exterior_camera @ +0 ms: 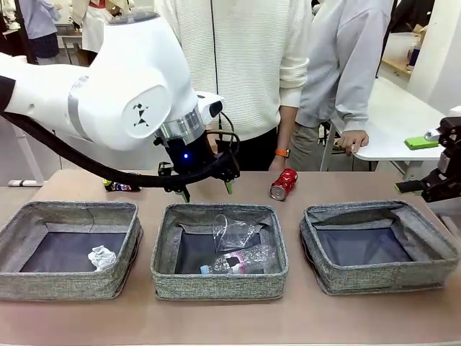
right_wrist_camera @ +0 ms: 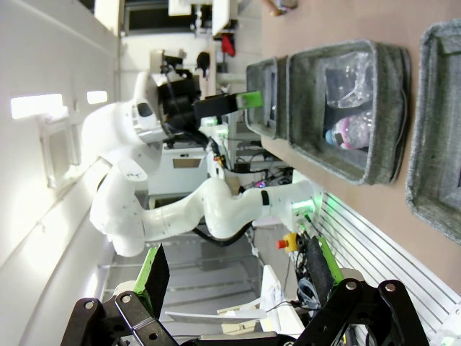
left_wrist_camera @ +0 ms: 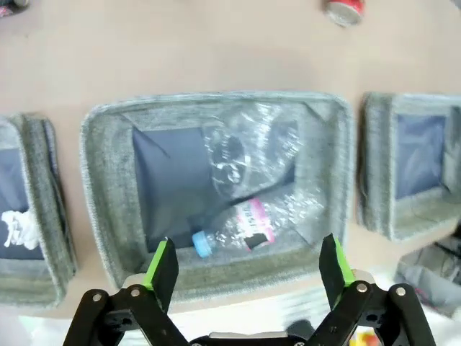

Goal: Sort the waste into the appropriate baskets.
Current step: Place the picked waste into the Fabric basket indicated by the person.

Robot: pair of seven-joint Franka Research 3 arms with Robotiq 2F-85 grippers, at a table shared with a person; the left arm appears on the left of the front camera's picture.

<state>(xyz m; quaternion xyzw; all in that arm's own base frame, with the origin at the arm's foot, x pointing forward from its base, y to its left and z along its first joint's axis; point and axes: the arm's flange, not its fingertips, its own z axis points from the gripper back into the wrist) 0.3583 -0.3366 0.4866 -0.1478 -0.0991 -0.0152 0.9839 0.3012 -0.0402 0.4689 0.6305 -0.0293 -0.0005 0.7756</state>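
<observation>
In the front view, my left jaws hang spread wide and empty above the rear rim of the middle basket (exterior_camera: 220,280). Inside it a clear crumpled plastic cup (exterior_camera: 229,232) leans over a clear blue-capped plastic bottle (exterior_camera: 241,261) lying on its side. A white paper wad (exterior_camera: 101,257) sits in the left basket (exterior_camera: 68,285), and the right basket (exterior_camera: 382,274) stands beside the middle one. On the bench (exterior_camera: 230,321) behind them lie a crushed red can (exterior_camera: 284,184) and, far left, a crushed dark blue can (exterior_camera: 121,187).

In the left wrist view, the green pads stand far apart with nothing between them. Below them the bottle shows a pink label.

In the right wrist view, my right jaws are fully parted and grip nothing, well apart from the baskets.
</observation>
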